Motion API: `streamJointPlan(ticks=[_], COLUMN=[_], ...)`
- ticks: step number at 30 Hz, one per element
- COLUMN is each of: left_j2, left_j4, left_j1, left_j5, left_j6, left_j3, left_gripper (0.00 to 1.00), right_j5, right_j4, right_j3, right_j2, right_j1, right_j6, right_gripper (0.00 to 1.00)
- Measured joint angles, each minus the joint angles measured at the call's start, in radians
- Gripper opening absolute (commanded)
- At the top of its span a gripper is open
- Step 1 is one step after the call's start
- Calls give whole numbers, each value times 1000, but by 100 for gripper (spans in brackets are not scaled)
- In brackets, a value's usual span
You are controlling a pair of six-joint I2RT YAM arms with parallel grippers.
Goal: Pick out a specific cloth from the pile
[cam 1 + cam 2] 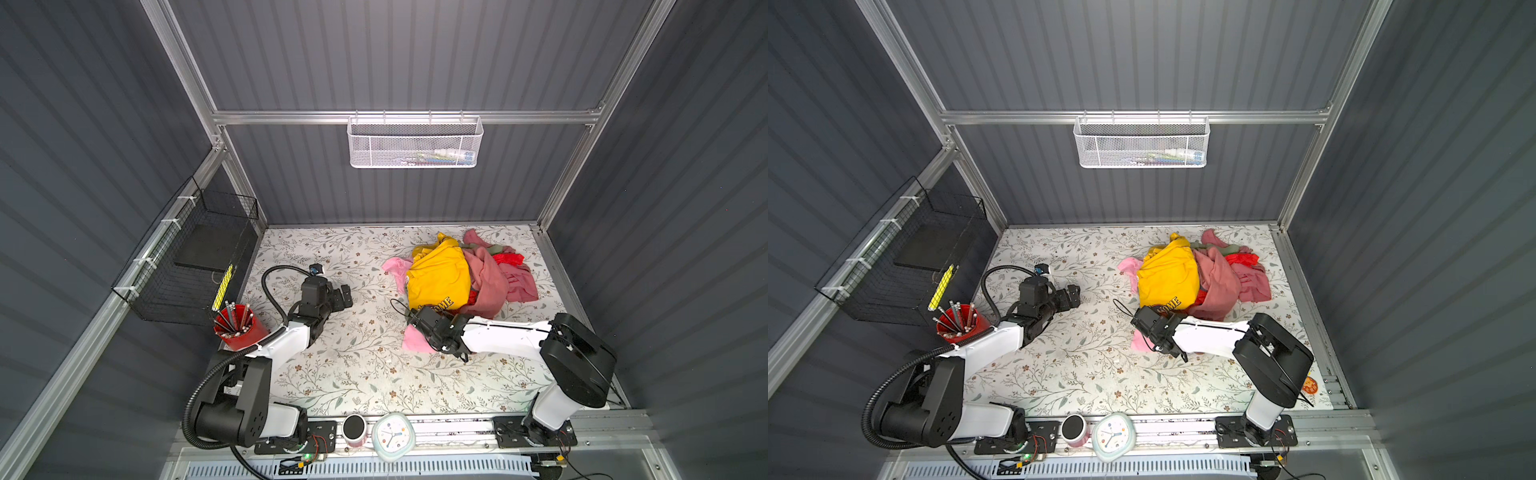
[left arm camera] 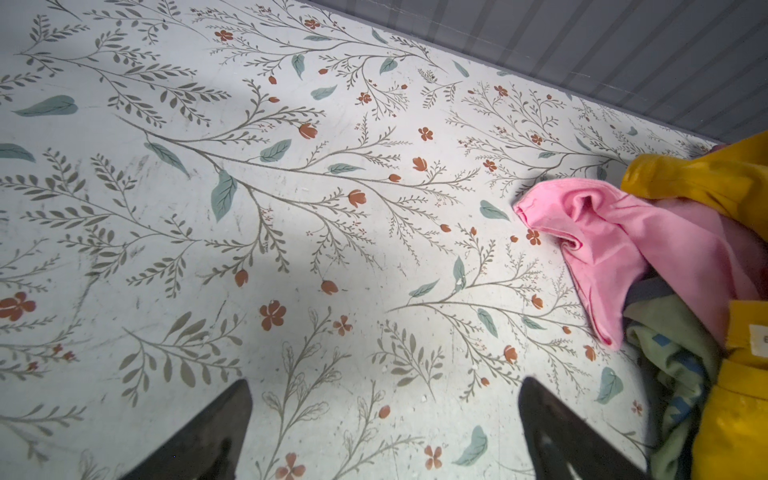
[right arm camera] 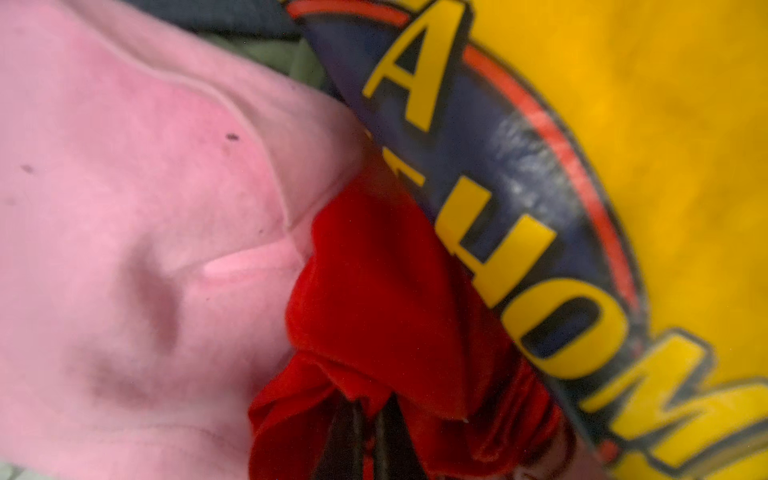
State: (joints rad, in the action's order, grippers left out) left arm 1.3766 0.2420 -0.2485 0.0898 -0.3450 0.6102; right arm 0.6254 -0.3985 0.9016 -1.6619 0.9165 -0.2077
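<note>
At the pile's (image 1: 486, 286) near edge, the right gripper (image 3: 372, 411) is pinching the red cloth (image 3: 374, 270) where it is peeking from under the yellow shirt (image 3: 665, 124). The left gripper (image 2: 386, 384) is hovering spread wide, likely keeping clear of the pull.

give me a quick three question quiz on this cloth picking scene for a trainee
1. True or false: the left gripper is shut on a garment.
2. Which fabric is the right gripper pinching? A) yellow shirt B) the cloth, bright red C) dusty-rose garment
3. Fill in: the pencils stand in a ___ cup.
Key: 1 false; 2 B; 3 red.
</note>
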Motion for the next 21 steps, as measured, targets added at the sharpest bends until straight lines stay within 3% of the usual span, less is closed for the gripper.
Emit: streamJointPlan(ticks=[5, 21], left_j2=[-23, -35], left_j4=[-10, -31], left_j1=[0, -17], left_j5=[7, 14], left_j6=[0, 17], left_j3=[-1, -11], left_gripper=[100, 100], right_j5=[6, -54], right_j4=[1, -39], right_j3=[0, 53], right_j2=[52, 485], right_j1=[-2, -13], right_j6=[-1, -3], right_gripper=[0, 0])
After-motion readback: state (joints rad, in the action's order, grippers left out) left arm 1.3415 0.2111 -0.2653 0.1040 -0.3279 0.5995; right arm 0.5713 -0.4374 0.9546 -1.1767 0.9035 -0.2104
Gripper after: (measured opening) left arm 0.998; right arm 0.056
